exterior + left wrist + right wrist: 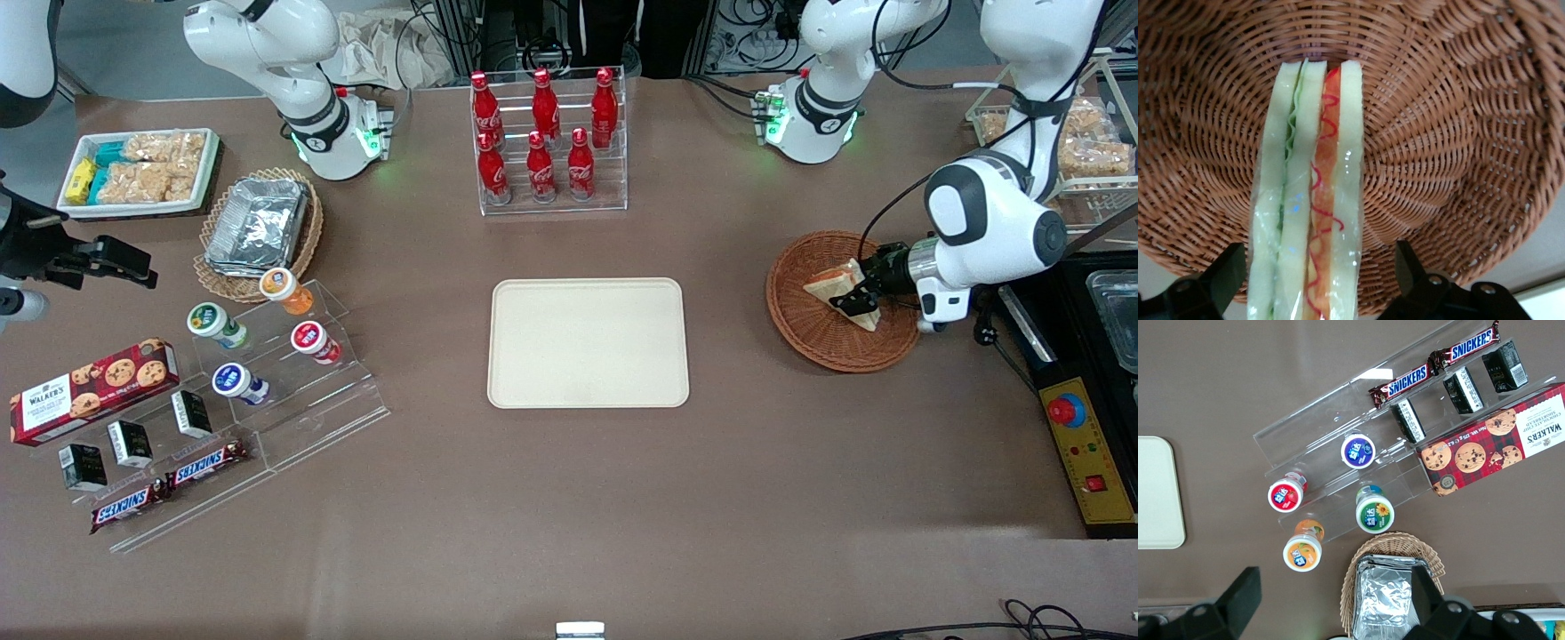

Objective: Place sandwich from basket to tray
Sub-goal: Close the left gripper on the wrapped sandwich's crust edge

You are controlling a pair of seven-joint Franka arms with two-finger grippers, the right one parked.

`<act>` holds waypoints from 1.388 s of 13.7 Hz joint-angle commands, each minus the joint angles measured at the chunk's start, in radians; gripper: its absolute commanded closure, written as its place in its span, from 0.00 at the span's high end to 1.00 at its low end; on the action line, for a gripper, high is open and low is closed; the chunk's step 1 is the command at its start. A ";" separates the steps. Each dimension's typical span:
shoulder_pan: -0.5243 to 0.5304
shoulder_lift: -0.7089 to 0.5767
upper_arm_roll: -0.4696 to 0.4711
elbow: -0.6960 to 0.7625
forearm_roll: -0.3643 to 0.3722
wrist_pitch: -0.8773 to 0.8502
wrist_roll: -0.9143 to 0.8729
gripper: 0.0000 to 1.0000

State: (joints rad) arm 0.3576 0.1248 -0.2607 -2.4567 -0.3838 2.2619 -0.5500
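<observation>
My hand at the sandwich in the basket.

My hand is lowered into the reddish-brown wicker basket with its fingers spread, one on each flat side of the wrapped triangular sandwich, neither visibly touching it. The sandwich stands on edge in the basket. The cream tray lies flat at worktop centre, well apart from the basket; the cola bottle rack is at its 12 o'clock.

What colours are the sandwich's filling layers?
Red-orange and green, clearest in the left wrist view of the sandwich.
</observation>
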 commanded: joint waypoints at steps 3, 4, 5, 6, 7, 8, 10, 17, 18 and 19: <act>-0.012 -0.002 -0.014 0.013 -0.014 0.008 -0.138 0.80; -0.015 -0.001 -0.014 0.013 -0.014 0.010 -0.146 0.72; -0.016 -0.001 -0.014 0.013 -0.014 0.010 -0.146 0.64; -0.014 -0.001 -0.012 0.012 -0.014 0.008 -0.146 0.51; -0.014 -0.002 -0.012 0.012 -0.014 0.007 -0.146 0.41; -0.014 -0.002 -0.012 0.013 -0.014 0.004 -0.148 0.34; -0.014 -0.011 -0.012 0.018 -0.014 -0.005 -0.148 0.31; -0.008 -0.102 -0.005 0.087 0.011 -0.171 -0.133 0.32; -0.006 -0.111 -0.003 0.123 0.029 -0.218 -0.134 0.32; -0.006 -0.113 -0.003 0.171 0.051 -0.278 -0.136 0.32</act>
State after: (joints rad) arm 0.3479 0.0373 -0.2668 -2.3571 -0.3701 2.0819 -0.6798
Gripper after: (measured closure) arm 0.678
